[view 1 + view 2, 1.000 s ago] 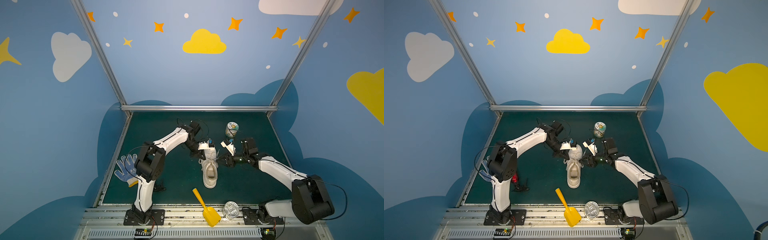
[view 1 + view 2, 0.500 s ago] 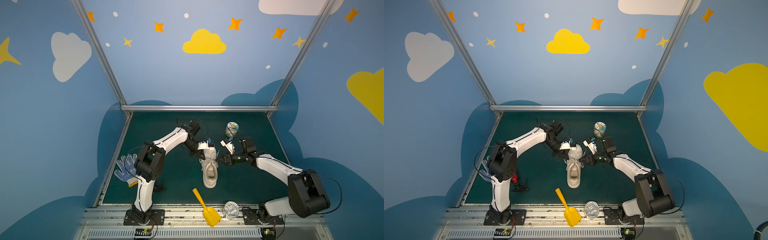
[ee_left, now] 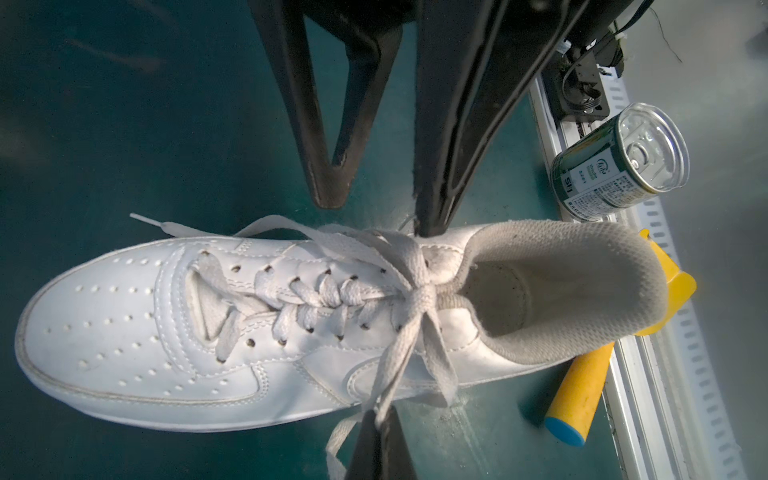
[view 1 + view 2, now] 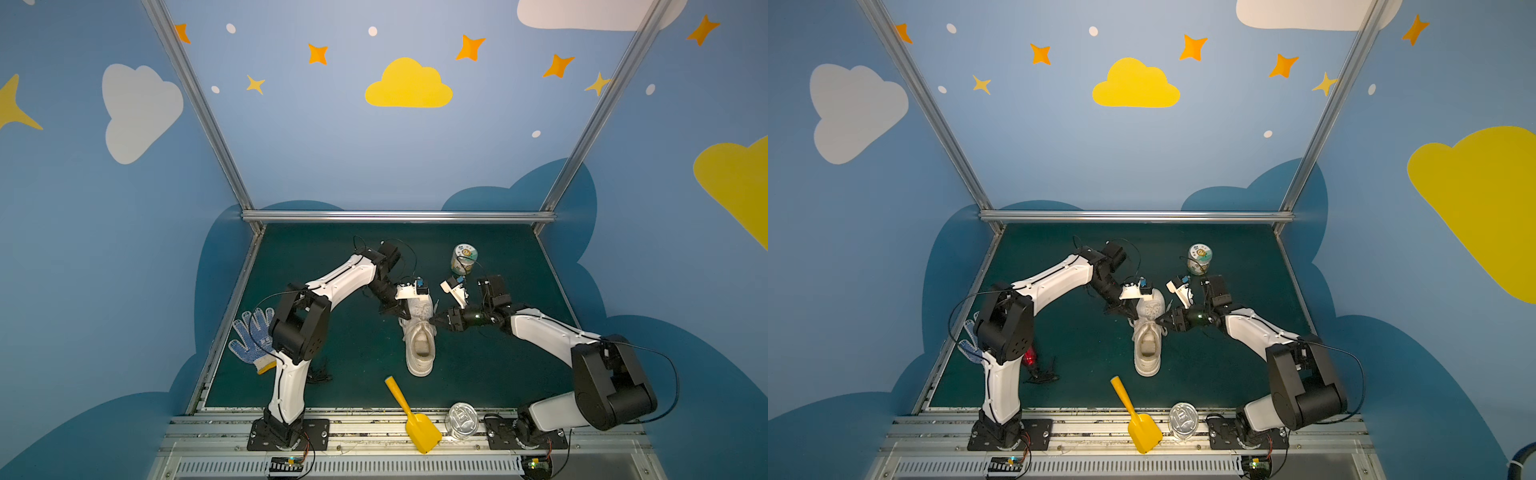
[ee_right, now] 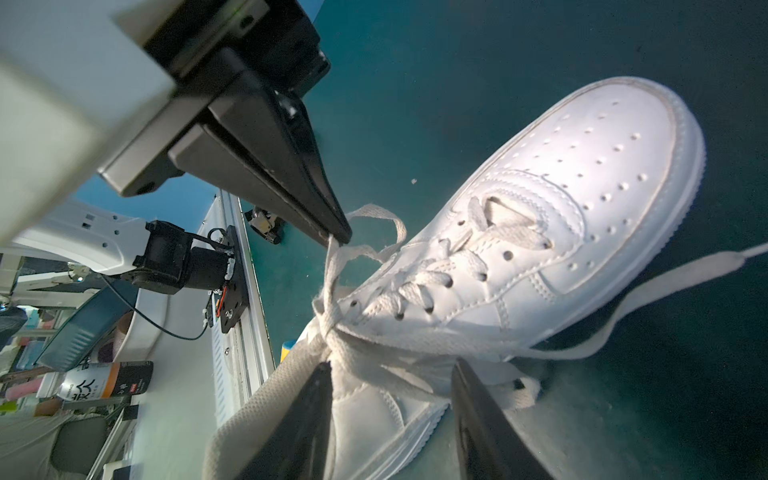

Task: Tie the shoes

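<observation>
The white shoe lies mid-mat with its toe toward the back wall. Its laces cross in a knot at the tongue's top. My left gripper sits at the shoe's left side, shut on a lace loop, and the right wrist view shows this pinch too. My right gripper is at the shoe's right side by the collar. It is open, with its fingers apart and lace strands lying loose between them. One free lace end trails over the mat.
A labelled can stands behind the right gripper. A yellow scoop and a silver-topped upright can are by the front rail. A blue-dotted glove lies at the left edge, with a red item near the left arm's base.
The right gripper has edged in toward the shoe and its jaws have spread a little wider. The left gripper has kept its hold on the lace loop and stayed put.
</observation>
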Robot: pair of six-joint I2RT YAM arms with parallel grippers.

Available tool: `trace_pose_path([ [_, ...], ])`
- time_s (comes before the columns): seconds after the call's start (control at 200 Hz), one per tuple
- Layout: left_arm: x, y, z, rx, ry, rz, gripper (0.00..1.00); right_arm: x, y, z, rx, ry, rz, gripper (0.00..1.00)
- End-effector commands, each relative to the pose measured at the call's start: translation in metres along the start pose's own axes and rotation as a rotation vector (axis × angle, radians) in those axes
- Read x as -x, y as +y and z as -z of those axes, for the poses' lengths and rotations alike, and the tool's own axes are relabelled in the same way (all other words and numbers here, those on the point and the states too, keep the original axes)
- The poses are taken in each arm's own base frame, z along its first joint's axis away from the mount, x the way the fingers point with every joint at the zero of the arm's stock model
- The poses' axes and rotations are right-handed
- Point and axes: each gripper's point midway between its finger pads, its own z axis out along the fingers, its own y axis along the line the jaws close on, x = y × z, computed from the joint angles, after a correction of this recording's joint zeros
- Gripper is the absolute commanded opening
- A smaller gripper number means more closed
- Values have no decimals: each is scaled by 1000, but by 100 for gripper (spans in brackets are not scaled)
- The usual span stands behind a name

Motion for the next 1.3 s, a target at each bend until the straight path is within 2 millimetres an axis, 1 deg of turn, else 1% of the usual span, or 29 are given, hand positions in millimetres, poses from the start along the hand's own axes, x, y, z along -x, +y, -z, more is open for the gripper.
trace_pose_path([
  [0.0,2,-4,-3,-32,-7,10,3,-2,1,-3,26,9,-20,47],
  [0.185,2,-5,-3,-33,-4,9,3,-5,1,-5,36,21,-34,47],
  [0.405,1,-6,-4,-35,-1,11,3,-6,10,-7,84,31,-18,47],
  [0.576,0,-6,-4,-35,-1,13,3,-8,14,-7,103,42,2,48],
  [0.651,0,-6,-4,-35,0,12,3,-8,13,-7,91,47,4,48],
  [0.741,0,-6,-3,-35,-1,13,3,-7,7,-7,53,43,-7,50],
  [0.911,1,-7,-4,-40,-1,15,3,-5,-2,-10,35,41,-34,54],
  [1.161,0,-7,-5,-41,-1,18,3,0,-2,-11,36,45,-20,56],
  [1.292,1,-8,-5,-44,-2,21,3,0,-3,-12,46,53,-21,58],
])
